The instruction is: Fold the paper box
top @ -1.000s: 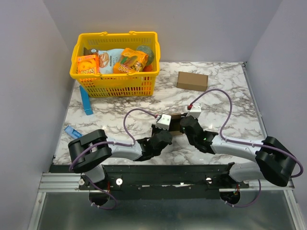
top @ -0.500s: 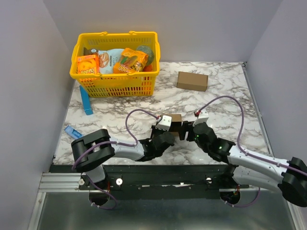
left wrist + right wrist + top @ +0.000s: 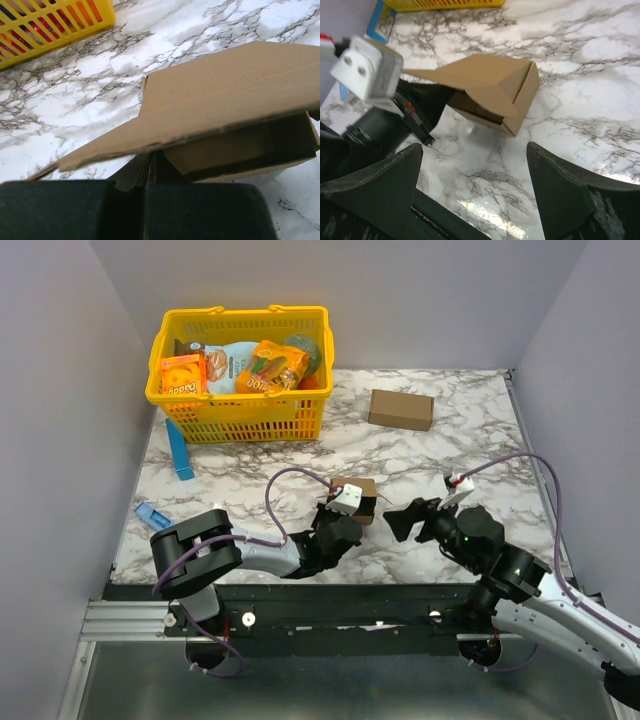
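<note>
White, grey-veined marble surface (image 3: 450, 440), seen from above, with a yellow plastic basket (image 3: 240, 418) at the far left packed with orange snack boxes (image 3: 183, 375) and other packets

Bolted at the near edge, left arm (image 3: 250, 550) and right arm (image 3: 520, 580), both stretched toward the middle

Toward the far right, well apart from both arms, a longer brown carton (image 3: 401, 409) lying flat

Near the middle of the surface, between the two arms, the paper box (image 3: 366, 487): plain brown cardboard, resting on the marble, one side open and dark inside, a wide flap lifted and slanting out toward the left arm

Beside the basket's near left corner, a long blue packet (image 3: 178, 450); nearer the edge, a smaller blue packet (image 3: 152, 514)

Left end effector (image 3: 350, 515) clenched under the lifted flap, thin cardboard passing over closed jaws, black fingers close against the box

Right end effector (image 3: 403, 521) released, jaws spread wide with nothing between them, just to the right of the paper box and clear of it, fingertips pointed toward the box
</note>
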